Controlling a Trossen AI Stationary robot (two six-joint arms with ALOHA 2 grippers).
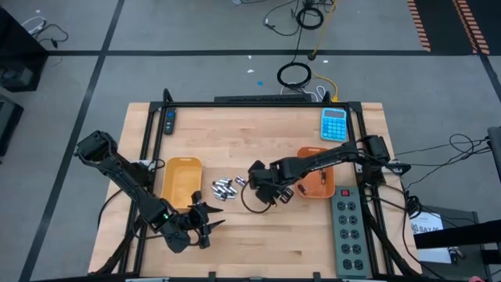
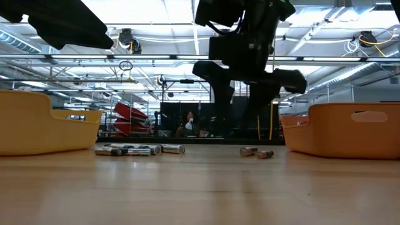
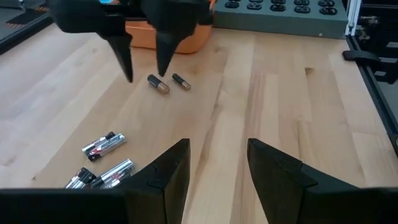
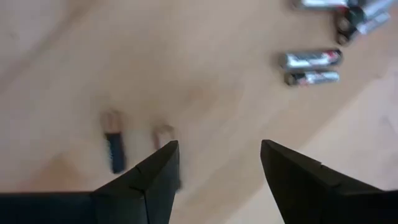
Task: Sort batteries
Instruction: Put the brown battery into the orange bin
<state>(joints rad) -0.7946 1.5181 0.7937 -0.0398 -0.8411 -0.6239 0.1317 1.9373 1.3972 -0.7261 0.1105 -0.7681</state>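
Note:
Several silvery-grey batteries (image 1: 226,188) lie in a loose cluster on the wooden table between the yellow tray (image 1: 180,182) and the orange tray (image 1: 317,174); they also show in the low view (image 2: 139,150). Two thinner dark batteries (image 3: 159,85) (image 4: 114,148) lie apart, nearer the orange tray. My right gripper (image 1: 264,186) (image 4: 217,163) hovers open above the table, close to the dark pair, touching nothing. My left gripper (image 1: 205,223) (image 3: 217,163) is open near the table's near edge, beside the yellow tray, and faces the batteries.
A blue calculator (image 1: 334,124) lies at the far right of the table. A grey power strip (image 1: 350,231) runs along the right edge, and a dark remote (image 1: 170,121) lies at the far left. Bare wood stretches between the trays and toward the near edge.

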